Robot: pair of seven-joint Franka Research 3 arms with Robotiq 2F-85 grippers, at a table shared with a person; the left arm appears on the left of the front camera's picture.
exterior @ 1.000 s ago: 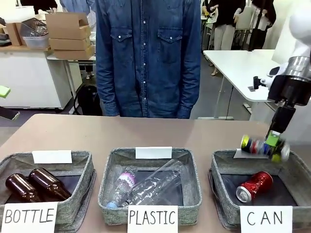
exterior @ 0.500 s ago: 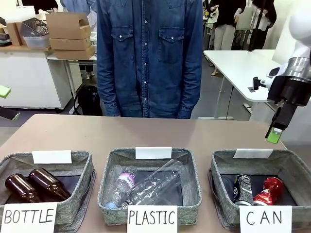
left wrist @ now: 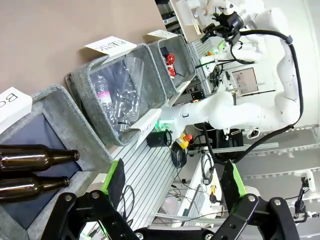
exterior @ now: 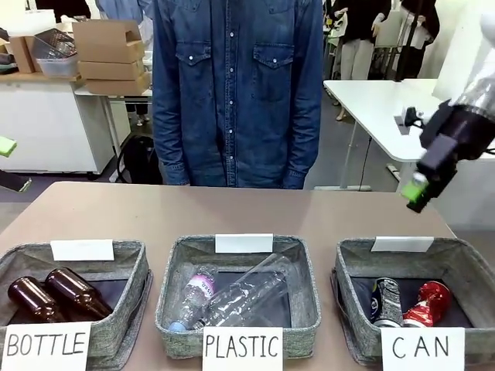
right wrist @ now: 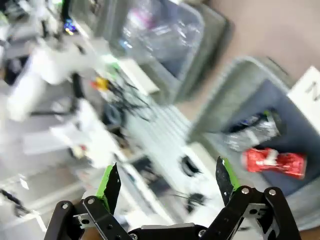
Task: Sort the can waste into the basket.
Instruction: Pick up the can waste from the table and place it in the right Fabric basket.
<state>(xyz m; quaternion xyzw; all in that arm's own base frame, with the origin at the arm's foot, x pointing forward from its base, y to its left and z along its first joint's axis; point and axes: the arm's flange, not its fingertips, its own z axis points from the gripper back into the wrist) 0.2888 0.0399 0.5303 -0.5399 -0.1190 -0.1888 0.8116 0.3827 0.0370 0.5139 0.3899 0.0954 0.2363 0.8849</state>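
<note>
At the far left of the front view, a green pad and a dark tip of the left gripper (exterior: 6, 162) poked in at the picture's edge, held off the bench (exterior: 232, 209). In its own wrist view the left gripper (left wrist: 172, 182) stood spread wide with nothing between the fingers, looking along the row of baskets from the side.

On the bench's left stood the basket signed "BOTTLE" (exterior: 131, 309), with two brown glass bottles (exterior: 54, 295) lying side by side in it. In the middle sat the basket signed "PLASTIC" (exterior: 174, 267), holding clear plastic bottles (exterior: 240, 297) that lay slantwise. Behind it, at the far side of the bench, a person in a denim shirt (exterior: 236, 85) stood with arms hanging down.

On the right sat the basket signed "CAN" (exterior: 352, 259). Both cans lay inside it on the dark bottom: the black can (exterior: 387, 300) to the left and the red can (exterior: 428, 303) just beside it, touching or nearly so.

Above and behind that basket the right arm (exterior: 464, 127) came in from the picture's right, its right gripper (exterior: 418, 189) tilted down and leftward, well clear of the rim. The blurred right wrist view showed the right gripper (right wrist: 167, 185) spread and empty, with the red can (right wrist: 274, 162) and black can (right wrist: 252, 131) below it in the basket.
</note>
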